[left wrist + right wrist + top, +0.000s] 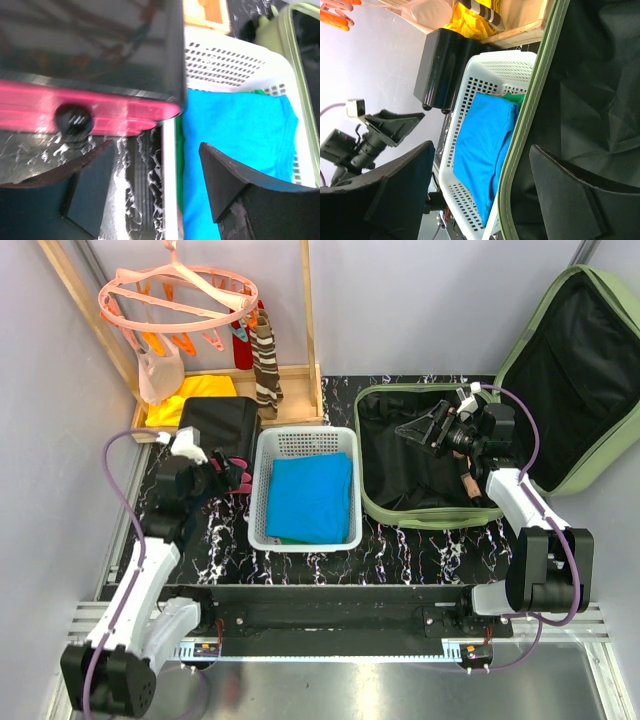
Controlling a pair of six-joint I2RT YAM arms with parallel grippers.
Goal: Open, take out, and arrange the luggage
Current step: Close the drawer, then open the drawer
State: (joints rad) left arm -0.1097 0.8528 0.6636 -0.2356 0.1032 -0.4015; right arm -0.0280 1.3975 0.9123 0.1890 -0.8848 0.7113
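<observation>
Reaching forward from the near edge of the black marbled table (400,545), the left gripper (228,476) hangs with its jaws spread and nothing between them. It is just short of the small black case (218,420), whose pink lower band and dark round wheel (73,119) fill its wrist view. Just right of it stands the white perforated basket (262,490), with a folded blue cloth (312,498) lying over something green. Close beside the basket's right wall, the luggage (395,475) lies open on the table's right part, its black-lined base flat and its lid (580,370) leaning up toward the right wall. The right gripper (418,430) hovers over the lining, jaws wide, gripping nothing. At the back, a wooden rack (309,320) holds a pink hanger (180,295), a yellow cloth (185,395) and a striped piece (266,365).
</observation>
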